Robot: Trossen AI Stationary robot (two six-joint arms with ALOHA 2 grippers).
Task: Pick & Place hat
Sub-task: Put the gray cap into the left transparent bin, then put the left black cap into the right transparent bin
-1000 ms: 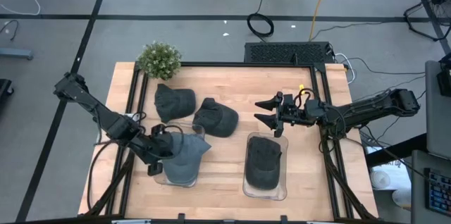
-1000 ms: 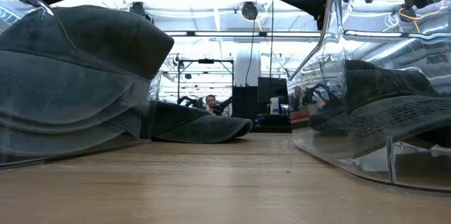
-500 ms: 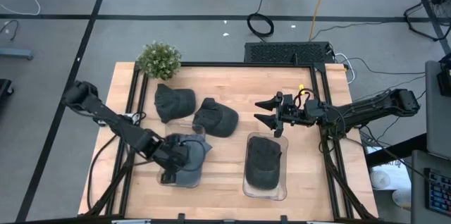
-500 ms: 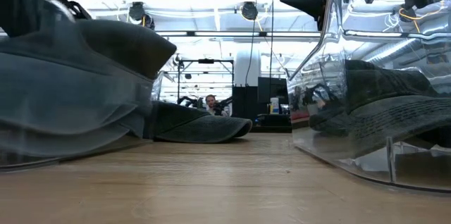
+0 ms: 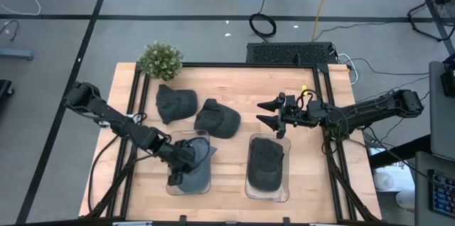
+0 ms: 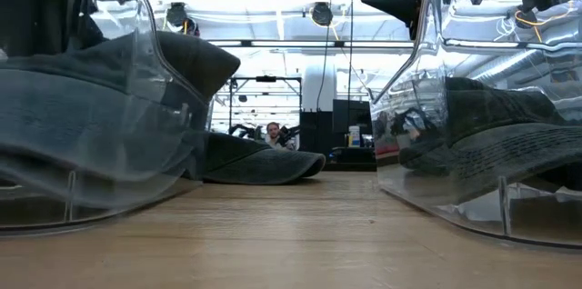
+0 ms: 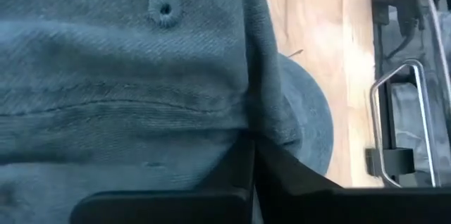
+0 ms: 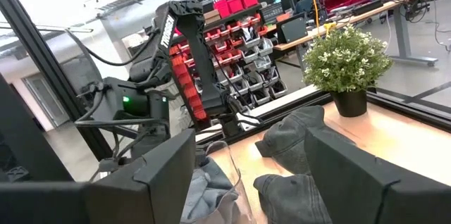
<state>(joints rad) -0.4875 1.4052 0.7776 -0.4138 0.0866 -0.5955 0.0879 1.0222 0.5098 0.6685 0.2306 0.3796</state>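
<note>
Hat [image 5: 193,160] in left gripper [image 5: 175,173], inside tray [image 5: 204,185] rim.

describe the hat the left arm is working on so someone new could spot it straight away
Start at the potted plant at the table's back-left corner and come toward the front edge, past two dark hats lying loose on the wood. The hat lies in the clear tray on the left, under the left tool. It is lighter and bluer than the other hats.

Bystanders on and around the table
A potted plant [image 5: 161,60] stands at the wooden table's [image 5: 227,112] far left corner; a coiled cable [image 5: 262,24] lies on the floor beyond.
</note>
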